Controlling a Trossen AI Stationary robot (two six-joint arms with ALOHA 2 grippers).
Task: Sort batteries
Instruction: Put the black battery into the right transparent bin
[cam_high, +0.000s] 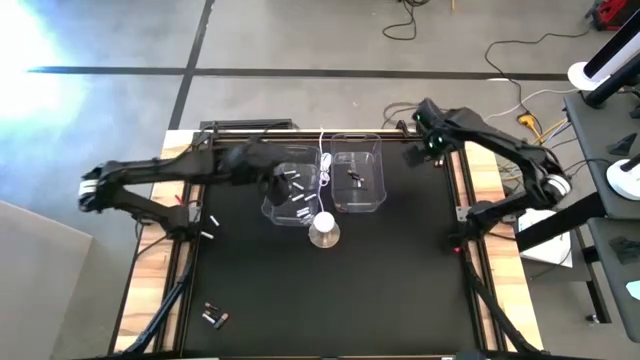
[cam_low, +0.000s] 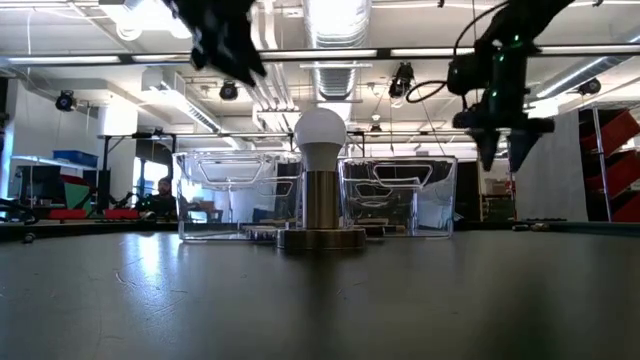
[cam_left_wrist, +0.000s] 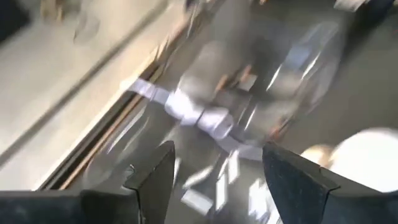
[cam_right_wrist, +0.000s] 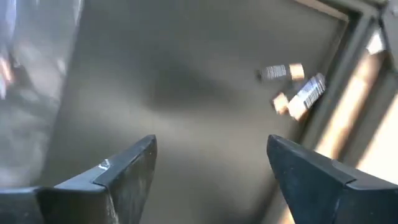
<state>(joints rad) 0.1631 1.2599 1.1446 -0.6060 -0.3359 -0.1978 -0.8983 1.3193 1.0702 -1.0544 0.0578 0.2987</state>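
Two clear plastic bins side by side at table's far middle: left clear bin (cam_high: 290, 190) holding several small cylindrical batteries (cam_high: 297, 185), right clear bin (cam_high: 357, 180) holding a few. White-domed metal lamp base (cam_high: 324, 231) just in front, between them. Left gripper (cam_left_wrist: 214, 171) above left bin, fingers spread, empty. Right gripper (cam_right_wrist: 211, 165) near table's far right corner, spread, empty. High view alone shows loose cells (cam_high: 214, 317) at near left. Right wrist view shows three cells (cam_right_wrist: 292, 87) by frame rail.

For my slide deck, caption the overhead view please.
Left gripper open above the left bin of batteries; right gripper hovers open beside the right bin.
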